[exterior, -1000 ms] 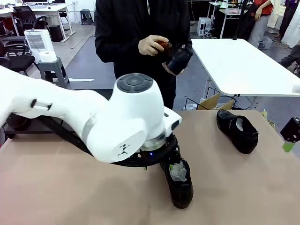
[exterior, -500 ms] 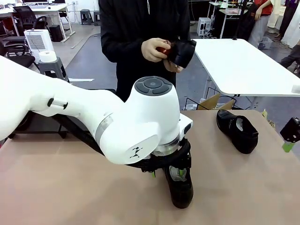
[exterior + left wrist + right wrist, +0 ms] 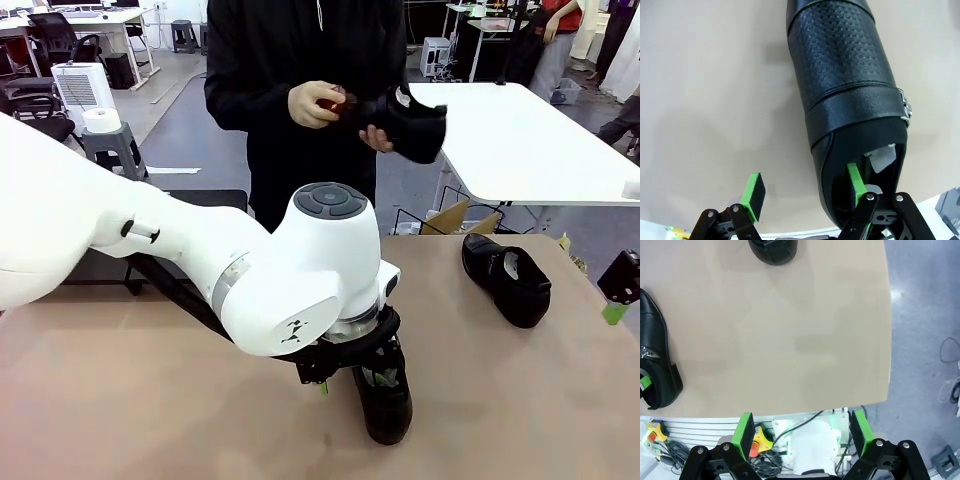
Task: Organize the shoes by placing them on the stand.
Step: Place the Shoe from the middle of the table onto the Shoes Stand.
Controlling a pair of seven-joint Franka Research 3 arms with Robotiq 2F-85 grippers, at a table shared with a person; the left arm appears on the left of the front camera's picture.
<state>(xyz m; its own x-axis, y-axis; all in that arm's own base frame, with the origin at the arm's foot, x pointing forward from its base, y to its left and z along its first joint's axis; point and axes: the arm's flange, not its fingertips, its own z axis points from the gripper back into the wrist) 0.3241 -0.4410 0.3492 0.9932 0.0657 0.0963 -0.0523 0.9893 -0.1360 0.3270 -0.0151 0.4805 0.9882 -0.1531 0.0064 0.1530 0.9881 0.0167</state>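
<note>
One black shoe (image 3: 388,400) lies near the table's front, heel toward me. My left gripper (image 3: 366,380) stands over its heel end. In the left wrist view the jaws (image 3: 805,190) are open astride the shoe's (image 3: 845,75) side wall. One green pad (image 3: 855,184) is inside the opening by the white paper. The other pad (image 3: 755,192) is outside, apart from the leather. A second shoe (image 3: 505,278) lies at the right. My right gripper (image 3: 620,298) hangs open at the table's right edge (image 3: 802,432). The person holds a third shoe (image 3: 410,120). The black stand (image 3: 100,268) sits far left, mostly hidden by my left arm.
The person stands at the far edge, holding a small brown brush (image 3: 335,100) against the held shoe. In the right wrist view the table edge (image 3: 885,340) drops to grey floor. A shoe (image 3: 657,370) lies at its left and a heel (image 3: 772,250) at the top.
My left arm has swung right and lowered, bringing its fingers down around the near shoe's heel. The person has turned the held shoe over. My right gripper has stayed put.
</note>
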